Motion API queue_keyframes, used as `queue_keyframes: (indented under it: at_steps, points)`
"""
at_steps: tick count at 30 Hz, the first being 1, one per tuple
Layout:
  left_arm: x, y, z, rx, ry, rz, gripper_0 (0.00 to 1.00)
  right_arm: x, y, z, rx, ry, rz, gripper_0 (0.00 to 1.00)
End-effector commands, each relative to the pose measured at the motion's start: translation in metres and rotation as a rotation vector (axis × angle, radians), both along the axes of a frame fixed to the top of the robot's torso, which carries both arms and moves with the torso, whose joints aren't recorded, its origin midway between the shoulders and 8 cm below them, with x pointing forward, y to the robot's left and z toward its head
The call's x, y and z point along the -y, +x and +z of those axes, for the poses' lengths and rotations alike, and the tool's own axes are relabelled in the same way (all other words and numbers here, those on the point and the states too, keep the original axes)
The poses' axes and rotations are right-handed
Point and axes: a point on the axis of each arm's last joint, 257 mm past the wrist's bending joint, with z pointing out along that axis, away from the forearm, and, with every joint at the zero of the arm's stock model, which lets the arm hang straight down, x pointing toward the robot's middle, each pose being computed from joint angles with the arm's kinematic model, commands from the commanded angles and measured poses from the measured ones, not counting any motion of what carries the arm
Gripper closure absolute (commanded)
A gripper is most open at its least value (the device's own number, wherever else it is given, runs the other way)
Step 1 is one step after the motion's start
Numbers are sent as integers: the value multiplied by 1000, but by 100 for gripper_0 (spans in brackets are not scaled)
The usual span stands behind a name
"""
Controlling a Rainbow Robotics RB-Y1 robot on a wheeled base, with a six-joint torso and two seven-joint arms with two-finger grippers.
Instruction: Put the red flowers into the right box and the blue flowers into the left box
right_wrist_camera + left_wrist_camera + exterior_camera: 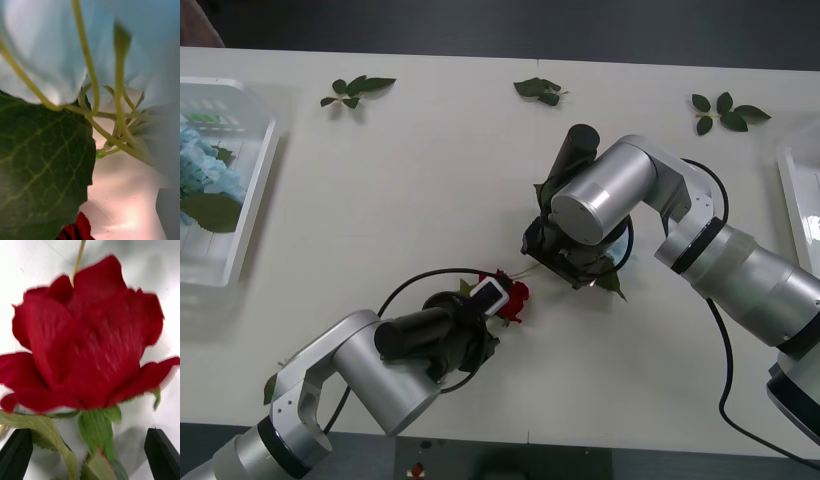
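Note:
A red flower point(517, 296) lies on the table mid-front, its thin stem running toward the right arm. My left gripper point(500, 310) is right at the bloom. In the left wrist view the red flower point(86, 341) sits just ahead of the gripper point(90, 461), which is open, its black fingers point(15, 453) at the two corners. My right gripper point(565, 252) hangs low over the table's middle, a green leaf point(610, 280) poking out beneath it. Its wrist view has a pale-blue flower point(41, 48) and a big leaf point(41, 165) very close. More blue flowers point(202, 165) lie in the left box point(255, 205). The right box point(798, 195) is at the far right edge.
Loose green leaf sprigs lie along the far side of the table at the left point(358, 90), the middle point(540, 90) and the right point(725, 110). A black cable point(725, 385) hangs from the right arm. The table's front edge runs just behind the left arm.

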Motion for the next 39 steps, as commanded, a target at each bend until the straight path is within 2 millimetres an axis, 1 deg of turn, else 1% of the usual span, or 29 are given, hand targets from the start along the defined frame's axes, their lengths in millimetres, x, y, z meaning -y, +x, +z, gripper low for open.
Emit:
queue_keyframes:
  at_steps: [1, 3, 4, 5, 6, 7, 8, 9, 10, 13, 19, 24, 26, 30, 32, 33, 34, 36, 39]
  points:
    - [11, 10, 13, 36, -5, -28, 19, -12, 8, 11, 25, 14, 3, 0]
    - [13, 10, 12, 35, -6, -30, 34, -13, 9, 9, 28, 16, 1, 0]
    - [13, 10, 13, 35, -7, -31, 47, -12, 10, 7, 25, 15, -3, 0]
    - [14, 10, 13, 37, -7, -32, 54, -12, 11, 6, 26, 17, -5, 0]
    - [13, 10, 13, 35, -8, -30, 68, -12, 12, 6, 29, 17, -6, 0]
    - [13, 10, 14, 37, -8, -30, 79, -11, 12, 6, 29, 14, -6, 5]
    - [14, 10, 13, 34, -9, -30, 88, -10, 12, 6, 30, 9, -6, 44]
    - [14, 10, 13, 34, -9, -30, 93, -10, 12, 6, 30, 9, -5, 78]
    - [13, 10, 12, 33, -8, -30, 96, -10, 12, 6, 30, 9, -5, 100]
    - [13, 10, 12, 33, -7, -31, 100, -10, 12, 6, 31, 8, -4, 100]
    - [13, 9, 12, 30, -10, -29, 100, -8, 13, 6, 32, 6, -4, 100]
    - [15, 9, 14, 34, -16, -32, 100, 0, 16, 7, 41, -14, -7, 100]
    - [18, 10, 18, 41, -32, -36, 100, 7, 19, 11, 43, -30, -13, 100]
    - [35, 4, 37, 31, -112, -44, 100, 23, 23, 22, 40, -60, -19, 100]
    - [43, 1, 51, 20, -169, -42, 100, 32, 24, 30, 46, -74, -14, 100]
    - [46, -1, 56, 13, -193, -36, 100, 33, 23, 32, 47, -76, -11, 100]
    - [53, -4, 67, 1, -242, -25, 100, 40, 23, 37, 50, -92, -4, 100]
    - [59, -6, 80, -5, -292, -10, 100, 47, 23, 44, 54, -102, 1, 100]
    - [71, -8, 106, -8, -387, 19, 100, 48, 19, 49, 42, -82, 11, 100]
